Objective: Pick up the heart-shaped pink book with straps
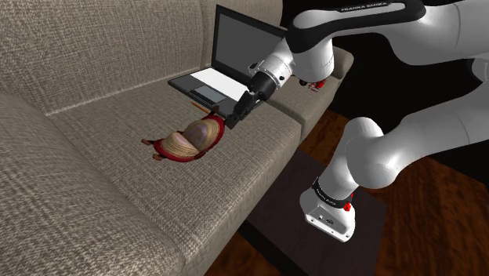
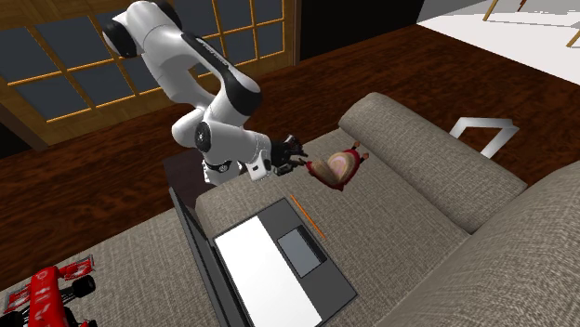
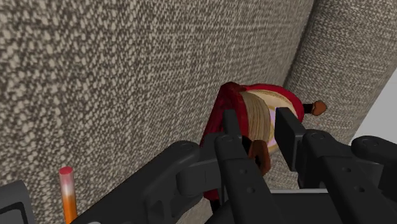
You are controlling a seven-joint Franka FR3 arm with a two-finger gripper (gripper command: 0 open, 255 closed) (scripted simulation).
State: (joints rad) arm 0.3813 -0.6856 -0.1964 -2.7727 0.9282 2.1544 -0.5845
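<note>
**Shoulder view.** The heart-shaped book [image 1: 188, 139] lies on the sofa's seat cushion [image 1: 117, 149], near the front edge. It has a red cover over a thick tan page block. The pincer [image 1: 237, 112] sits low at the book's right side, slanting down toward it. An open laptop [image 1: 227, 67] stands farther back on the same cushion.

**Second exterior view.** The book [image 2: 336, 168] rests close to the cushion's edge, with the pincer [image 2: 297, 160] up against its near lobe. A thin orange pencil [image 2: 305, 215] lies between the book and the laptop [image 2: 279, 255]. A red toy car [image 2: 51, 288] sits well apart.

**Wrist view.** The pincer [image 3: 256, 119] is spread, with one finger on each side of the book [image 3: 254, 102]. The left finger [image 3: 230, 124] is by the red cover and the right by the page edge. I cannot confirm that either is pressing on it.

**Assessment.**
- The book looks light, with stiff covers.
- The rounded outline offers little flat purchase.
- The straps appear floppy and are not worth seizing.
- The best hold is probably across the thickness at one lobe, cover to cover.
- The soft cushion may give under the fingers, so a deep bite is advisable.
</note>
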